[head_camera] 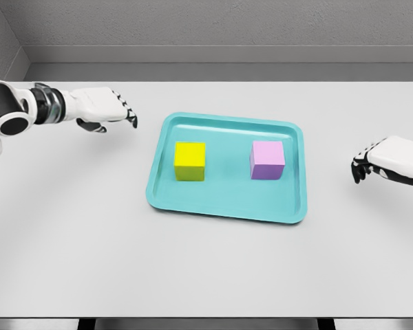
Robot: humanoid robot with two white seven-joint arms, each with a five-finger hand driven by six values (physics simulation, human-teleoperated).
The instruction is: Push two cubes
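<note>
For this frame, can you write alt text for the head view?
A teal tray on a white table holds a yellow cube at left and a pink cube at right, apart. The left hand and right hand hover outside the tray, touching neither cube.

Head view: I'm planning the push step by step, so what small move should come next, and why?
Probably bring the left hand right toward the yellow cube. Both cubes sit apart inside the teal tray, untouched, and both hands hover outside its rim; the right hand faces the pink cube likewise.
</note>
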